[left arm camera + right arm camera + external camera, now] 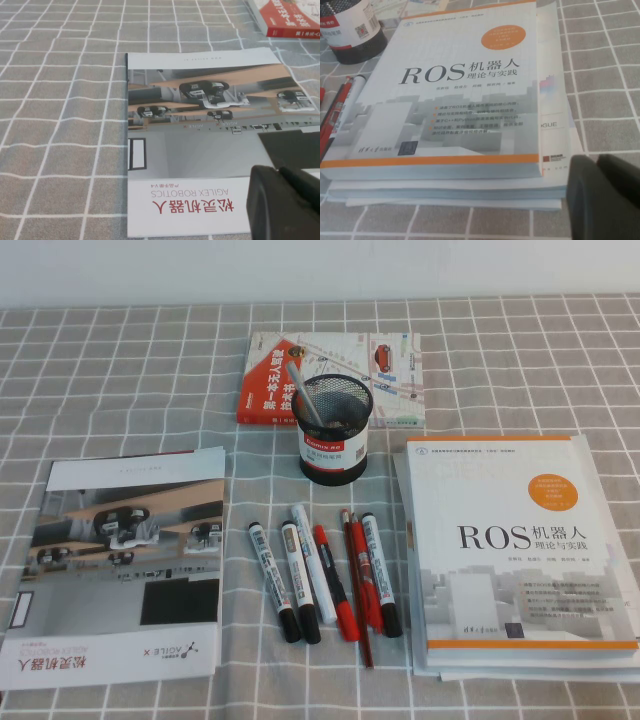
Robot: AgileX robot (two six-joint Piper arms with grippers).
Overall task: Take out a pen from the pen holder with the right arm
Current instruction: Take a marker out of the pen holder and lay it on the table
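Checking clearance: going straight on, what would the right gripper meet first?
Probably the ROS book; the right gripper, shut, points down at it, though depth is unclear. Left gripper hangs short of the brochure.

The white book point(515, 540) reads "ROS 机器人 理论与实践" across its cover. The booklet point(120, 570) carries "松灵机器人", "AGILEX ROBOTICS" and "产品手册 V4", upside down from where I stand. A lower book point(555, 131) under the white one shows only "OGUE". The pen holder point(335, 462) has a label I can't read.
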